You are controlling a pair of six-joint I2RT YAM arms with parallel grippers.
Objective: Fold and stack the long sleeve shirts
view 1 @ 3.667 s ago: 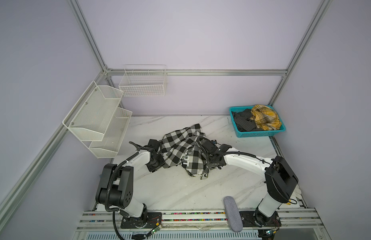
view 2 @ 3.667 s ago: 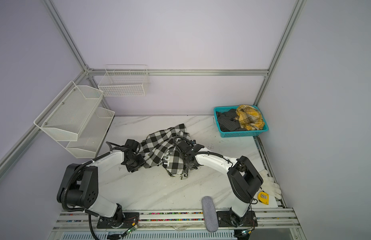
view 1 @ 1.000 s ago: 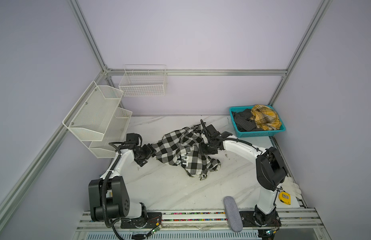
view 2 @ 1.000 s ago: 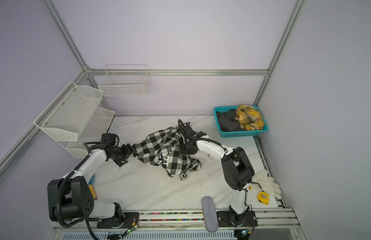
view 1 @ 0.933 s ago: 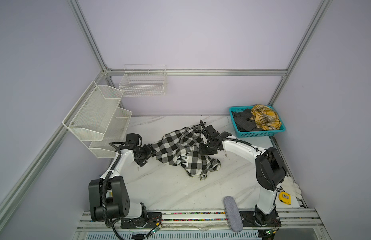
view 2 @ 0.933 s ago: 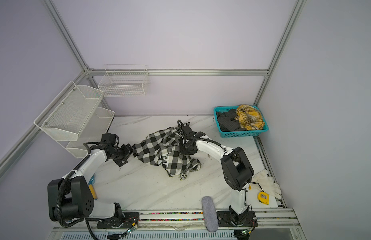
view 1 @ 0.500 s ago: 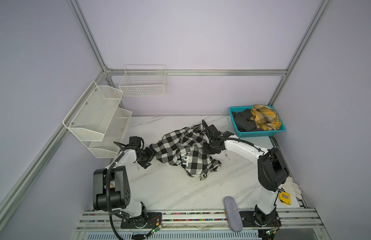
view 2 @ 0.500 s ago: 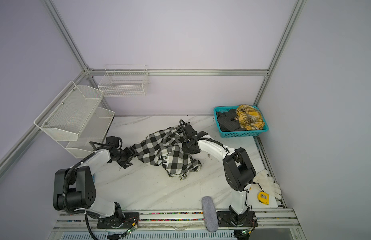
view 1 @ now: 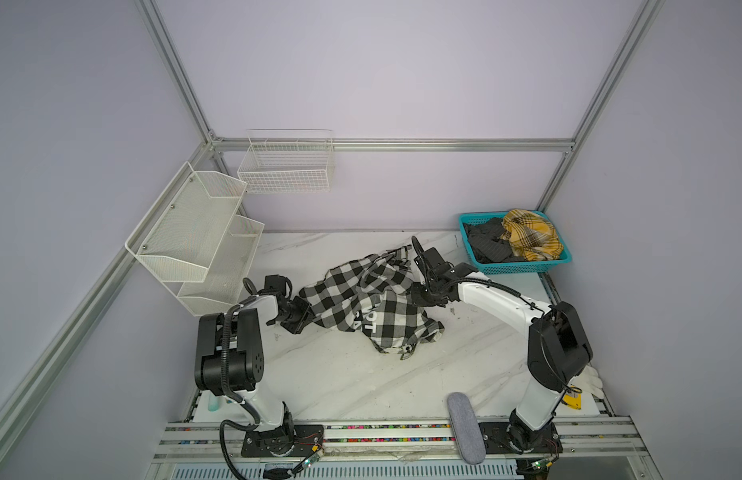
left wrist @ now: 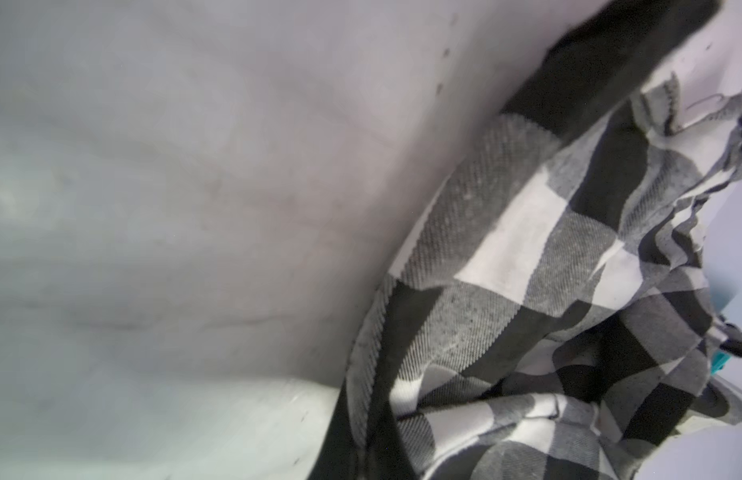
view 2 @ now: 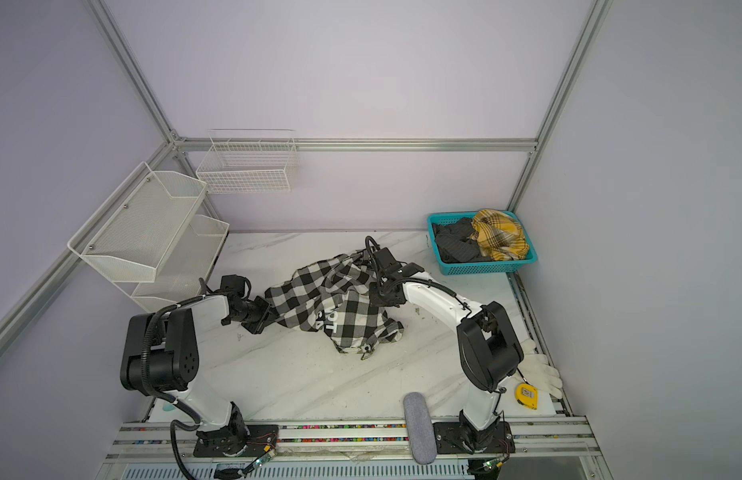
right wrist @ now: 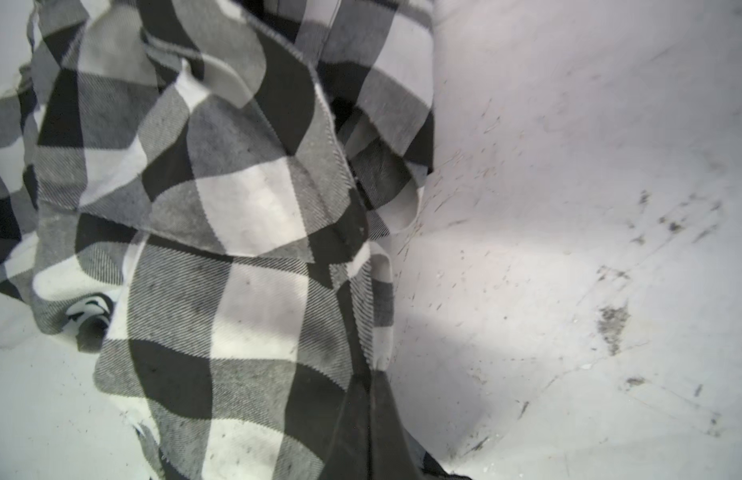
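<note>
Checked shirt (view 1: 373, 305) — edge clamped, left end effector (view 1: 299, 316)

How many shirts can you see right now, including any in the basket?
3. The black-and-white checked shirt lies crumpled on the table. The yellow plaid shirt and the dark grey shirt are in the teal basket. More may be hidden beneath those two.

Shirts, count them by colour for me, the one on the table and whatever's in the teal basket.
black-and-white checked shirt, on the table: 1
yellow plaid shirt, in the teal basket: 1
dark grey shirt, in the basket: 1, as far as the heap shows
Total: 3
</note>
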